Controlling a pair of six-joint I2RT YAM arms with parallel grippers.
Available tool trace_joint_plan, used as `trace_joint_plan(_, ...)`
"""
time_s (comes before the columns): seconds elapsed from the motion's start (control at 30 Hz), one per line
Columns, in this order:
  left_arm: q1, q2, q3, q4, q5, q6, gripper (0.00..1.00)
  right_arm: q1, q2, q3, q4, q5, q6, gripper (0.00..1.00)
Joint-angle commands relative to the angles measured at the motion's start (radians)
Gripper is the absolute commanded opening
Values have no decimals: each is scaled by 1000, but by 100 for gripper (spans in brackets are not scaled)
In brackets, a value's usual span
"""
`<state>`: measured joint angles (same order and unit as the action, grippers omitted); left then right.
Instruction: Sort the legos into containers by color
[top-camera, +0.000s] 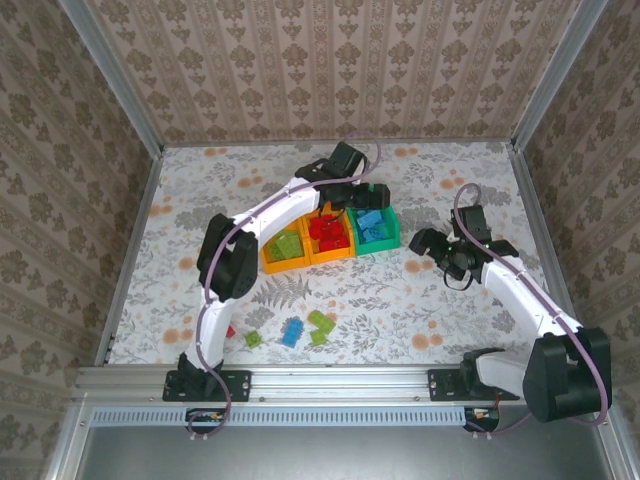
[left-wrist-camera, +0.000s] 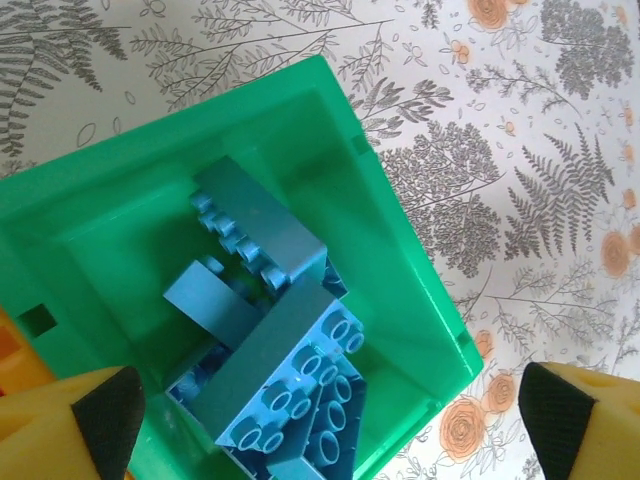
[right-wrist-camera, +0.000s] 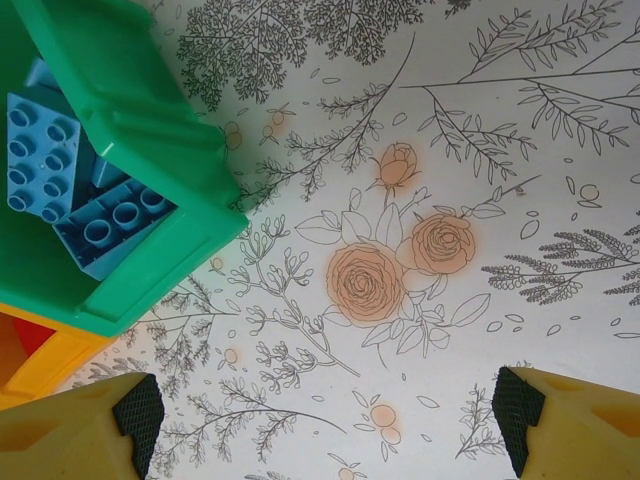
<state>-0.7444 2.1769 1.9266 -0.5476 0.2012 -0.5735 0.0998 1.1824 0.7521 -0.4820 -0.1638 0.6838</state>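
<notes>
Legos (top-camera: 292, 331), 5 loose, lie at near desk (top-camera: 400, 300) edge on left arm's side, well back from left jaws and right jaws, both open, empty, by green bin (left-wrist-camera: 400, 260).

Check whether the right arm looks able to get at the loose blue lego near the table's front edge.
Probably yes. The right end effector hangs open over the table beside the green bin, and nothing stands between it and the blue lego; the left arm stretches over that bin, well clear.

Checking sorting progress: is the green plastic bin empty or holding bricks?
Holding bricks: several blue studded bricks lie piled inside the green plastic bin.
</notes>
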Motion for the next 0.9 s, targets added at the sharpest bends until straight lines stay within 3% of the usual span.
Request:
trace_joint_plan(0.0,4,-138,-58,-32,-75,34,100,-6,-17,-17,-20,0,-3,89)
trace_joint_plan(0.17,7,-396,-295,-84,-268,53,100,-6,-10,-19,-17,3,-20,89)
trace_joint_plan(0.3,51,-627,-540,-190,-409,-33,100,-6,10,-20,7,-2,-26,90)
trace_joint_plan(0.63,235,-1147,-1056,-512,-431,-330,100,-8,111,-3,67,-49,-46,90)
trace_joint_plan(0.87,281,-1245,-1234,-520,-340,-423,100,-9,141,-6,77,-54,-56,90)
